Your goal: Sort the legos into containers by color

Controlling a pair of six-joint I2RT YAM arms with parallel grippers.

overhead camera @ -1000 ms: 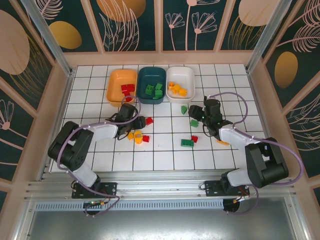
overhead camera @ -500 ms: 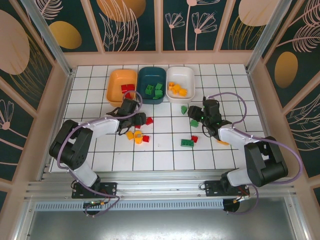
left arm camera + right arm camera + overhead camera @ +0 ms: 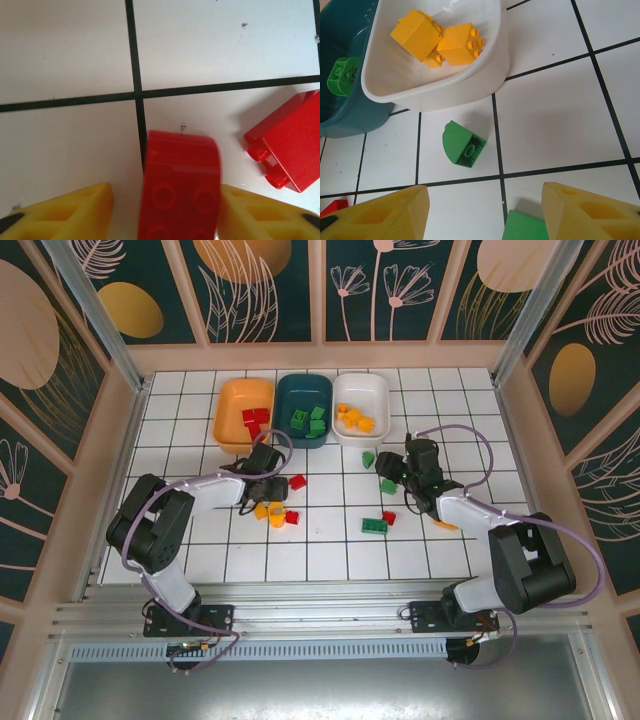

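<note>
Red plastic marks the left arm's work piece. The red brick (image 3: 180, 185) lies on the white tiled floor (image 3: 65, 55) between the yellow fingers (image 3: 65, 212) of the left gripper (image 3: 165, 200). A strip of floor shows on one side of it, and the other pad is at or against its face. The jaws stand narrow about it and do not look clamped yet.

Close squarely on the two flat side faces. Lift straight up, so that the second red brick (image 3: 285, 142), just beside, is not dragged along. Carry the piece to the orange tub (image 3: 235, 405), which already holds red pieces. The teal tub (image 3: 300, 390) holds green and the white tub (image 3: 372, 392) holds yellow.

The right gripper (image 3: 485, 200) hangs with its jaws wide, gripping nothing. A green brick (image 3: 522, 227) lies on the floor under the gap. A rounded green brick (image 3: 463, 145) lies ahead, near the white tub's wall. Centre over one piece only before descending.

Compared with the picture of a second ago, the left jaws are narrower and the left wrist has turned a little. The right arm is nearly unchanged and its jaws are as wide as they were. The loose bricks on the floor and the contents of the tubs lie as they did.
</note>
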